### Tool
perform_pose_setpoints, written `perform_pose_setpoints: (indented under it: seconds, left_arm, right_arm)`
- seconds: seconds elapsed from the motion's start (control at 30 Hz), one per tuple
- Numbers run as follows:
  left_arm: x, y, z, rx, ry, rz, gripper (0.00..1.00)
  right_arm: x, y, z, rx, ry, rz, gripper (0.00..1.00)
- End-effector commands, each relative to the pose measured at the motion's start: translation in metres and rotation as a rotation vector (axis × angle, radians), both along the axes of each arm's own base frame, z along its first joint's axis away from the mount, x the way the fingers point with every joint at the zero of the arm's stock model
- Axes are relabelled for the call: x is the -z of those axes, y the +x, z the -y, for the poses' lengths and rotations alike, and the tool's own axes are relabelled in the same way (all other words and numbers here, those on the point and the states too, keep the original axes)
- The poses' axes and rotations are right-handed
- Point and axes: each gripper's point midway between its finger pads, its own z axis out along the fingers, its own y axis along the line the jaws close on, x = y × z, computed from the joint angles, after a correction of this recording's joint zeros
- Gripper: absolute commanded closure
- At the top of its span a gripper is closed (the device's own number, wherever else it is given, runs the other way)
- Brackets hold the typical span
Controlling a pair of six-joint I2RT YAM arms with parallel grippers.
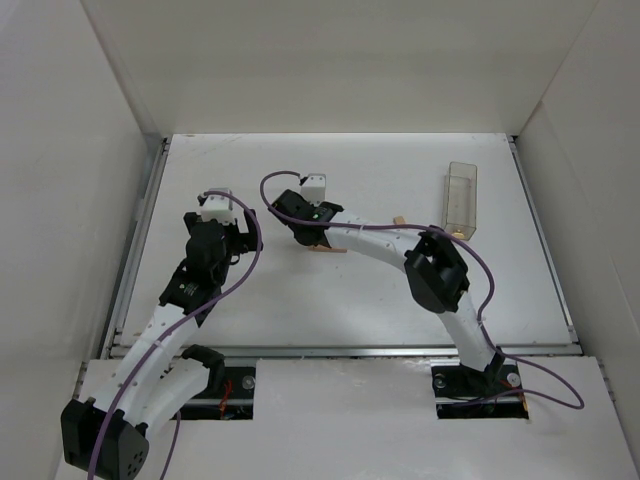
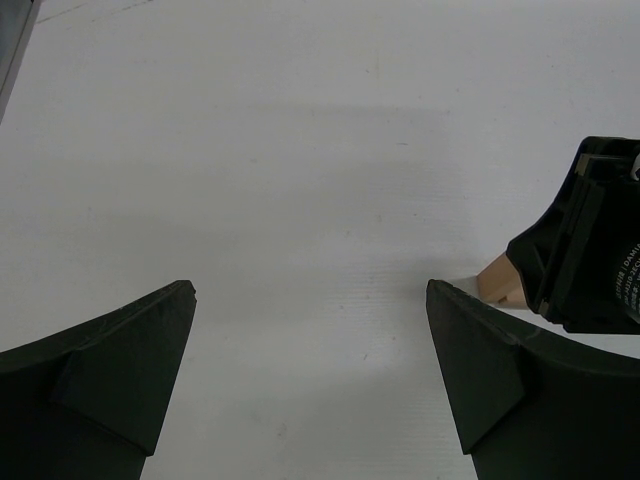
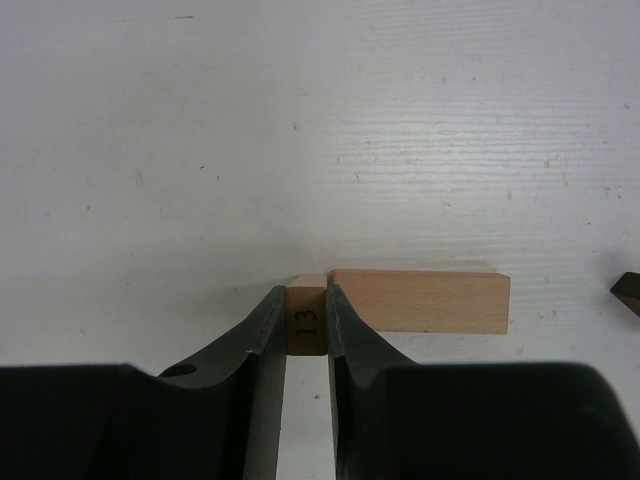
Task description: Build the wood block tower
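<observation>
White walls [image 1: 350,60] close in a white table [image 1: 400,300] on three sides, and both arms reach out over its middle. At the far right of the table a clear plastic box [image 1: 461,198] stands upright, well apart from both hands. The right hand [image 3: 306,292] sits near the table's centre with its two dark fingers pressed against the sides of a small tan block [image 3: 306,322], whose near end face carries the number 13. Just beside that block, on its right, a longer tan bar [image 3: 420,300] lies flat on the table, one end hidden behind the right finger; whether the two pieces touch cannot be told. The left hand [image 2: 310,290] hovers to the left of the right one with its fingers spread wide over bare table, gripping nothing. From its wrist view, the black body of the right hand shows at the right edge with a bit of tan wood at its lower left.
</observation>
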Motion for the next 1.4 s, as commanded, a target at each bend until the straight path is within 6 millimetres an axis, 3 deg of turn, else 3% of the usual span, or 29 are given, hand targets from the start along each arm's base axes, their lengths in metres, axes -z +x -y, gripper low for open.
perform_pose_setpoints:
  seconds: [0.0, 0.67, 1.0, 1.2, 1.37]
  left_arm:
    - [-0.009, 0.001, 0.004, 0.014, -0.031, 0.043, 0.00]
    - [-0.008, -0.001, 0.005, 0.023, -0.033, 0.042, 0.00]
    - [-0.008, -0.001, 0.007, 0.032, -0.036, 0.041, 0.00]
    - [-0.008, -0.001, 0.007, 0.032, -0.036, 0.041, 0.00]
    - [-0.008, -0.001, 0.007, 0.032, -0.036, 0.041, 0.00]
  right_arm:
    - [0.001, 0.001, -0.004, 0.000, -0.014, 0.008, 1.00]
    - [-0.003, 0.001, 0.004, 0.021, -0.036, 0.016, 1.00]
    - [0.005, -0.003, 0.002, -0.001, -0.024, -0.036, 1.00]
    - [0.010, -0.003, 0.005, -0.002, -0.032, -0.062, 0.74]
    - [0.007, -0.002, 0.004, -0.002, -0.025, -0.056, 0.71]
